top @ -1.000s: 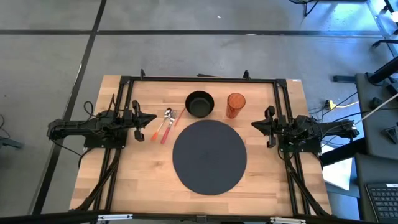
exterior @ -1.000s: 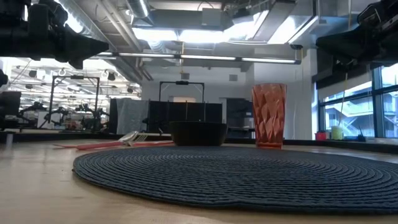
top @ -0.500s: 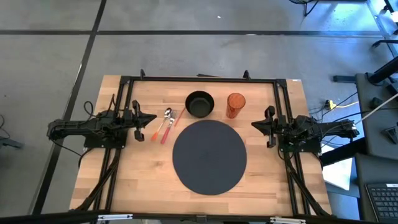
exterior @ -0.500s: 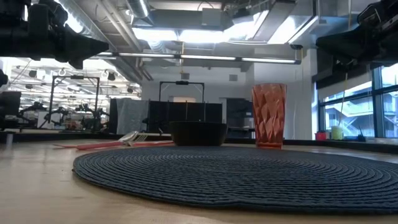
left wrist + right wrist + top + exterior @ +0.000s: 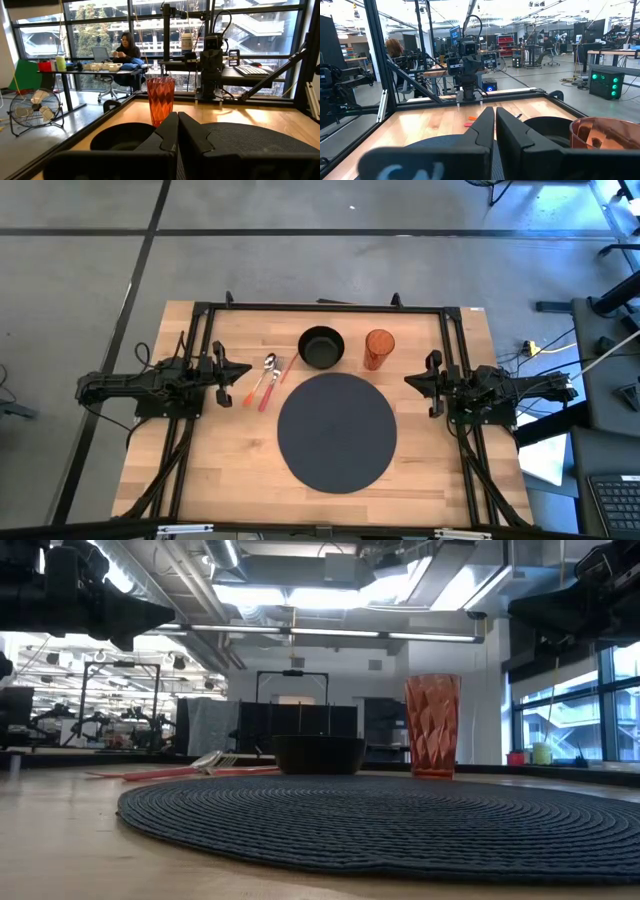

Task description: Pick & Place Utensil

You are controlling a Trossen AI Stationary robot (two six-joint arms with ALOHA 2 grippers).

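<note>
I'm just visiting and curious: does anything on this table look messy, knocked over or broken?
Nothing stands out. The round dark woven placemat lies flat, the black bowl and orange faceted tumbler stand upright behind it, and the red-handled utensils lie together, slightly slanted, beside the bowl. Nothing is spilled.

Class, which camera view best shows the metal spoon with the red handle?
The high view: the metal spoon with the red handle lies whole on the wooden table, left of the black bowl. The low view shows the utensils only edge-on, hard to tell apart. The left wrist view misses it; the right wrist view catches just small red bits.
</note>
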